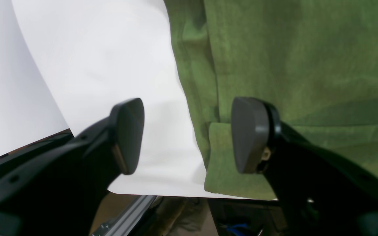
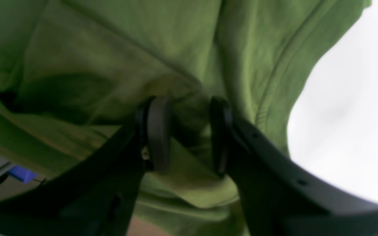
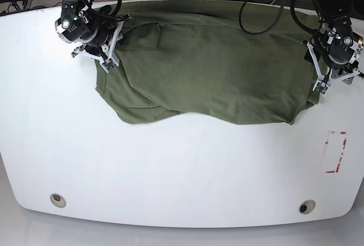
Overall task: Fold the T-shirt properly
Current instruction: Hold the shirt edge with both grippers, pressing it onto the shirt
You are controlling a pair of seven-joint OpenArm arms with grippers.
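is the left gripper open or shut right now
Open. In the left wrist view the left gripper shows a wide gap between its pads, with white table between them, beside the T-shirt edge.

Both arms are matte black, and black cables loop from the top edge of the base view down to each wrist. The left gripper (image 1: pixel 189 136) carries long curved fingers (image 1: pixel 128 134) ending in rounded dark grey pads, with small screw holes along the shanks. The right gripper (image 2: pixel 189 134) looks the same build, though its view is blurred. Each wrist housing seems to show a small green light.
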